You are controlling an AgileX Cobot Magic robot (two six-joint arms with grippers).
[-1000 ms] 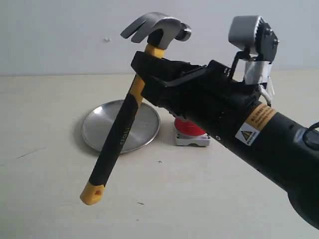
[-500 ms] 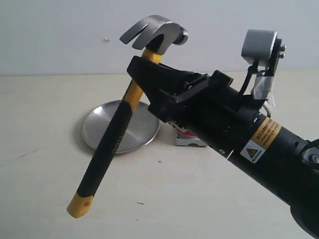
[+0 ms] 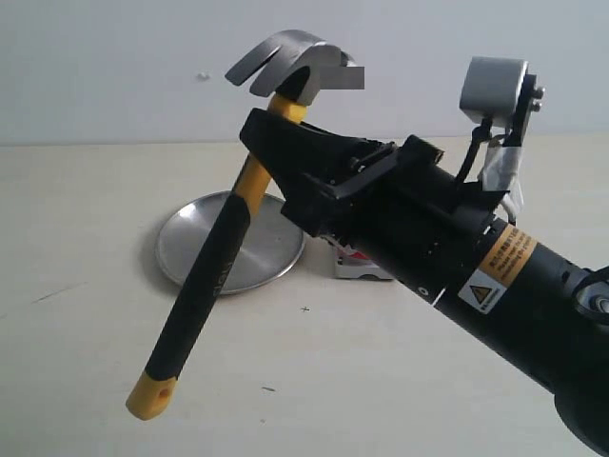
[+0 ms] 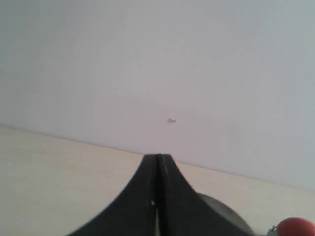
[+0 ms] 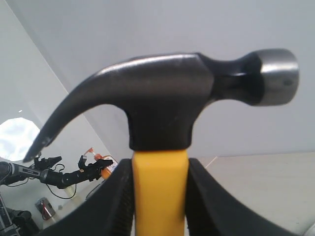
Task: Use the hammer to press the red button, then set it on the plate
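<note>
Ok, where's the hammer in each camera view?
Exterior view: hammer left of centre, head up, handle sloping down-left.
Left wrist view: not in it.
Right wrist view: its head fills the middle.
Shared landmark: right pincer clamped on the yellow neck, in the exterior and right wrist views.

R claw [image 5: 158, 194] clamped; L claw [image 4: 157, 161] apparently closed

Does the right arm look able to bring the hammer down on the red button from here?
Probably yes: the right gripper holds the hammer raised, the red button sits close under the arm, nothing visible between.
</note>
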